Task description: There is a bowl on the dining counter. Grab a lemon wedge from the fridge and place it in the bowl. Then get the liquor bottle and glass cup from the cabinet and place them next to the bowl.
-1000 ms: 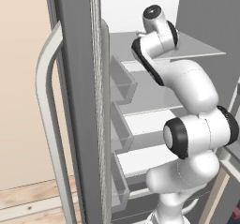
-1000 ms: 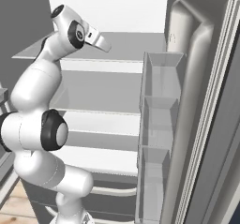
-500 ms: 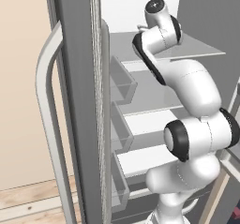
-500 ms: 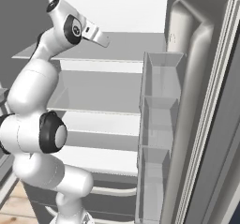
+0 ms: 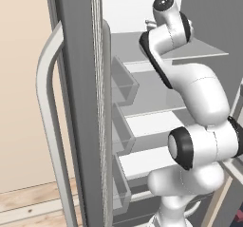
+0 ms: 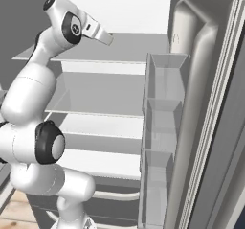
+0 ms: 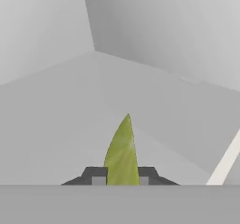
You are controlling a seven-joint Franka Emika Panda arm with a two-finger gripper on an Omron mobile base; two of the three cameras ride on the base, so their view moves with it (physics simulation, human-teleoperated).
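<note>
The claw pinches a lemon wedge between its two dark fingertips, the yellow-green slice standing upright with its point away from the hand. Beyond the wedge lies a pale shelf inside the fridge, with the fridge's back wall behind it. Both fridge doors stand open, the clear door bins to either side of the shelves, and the arm reaches toward the top shelf.
</note>
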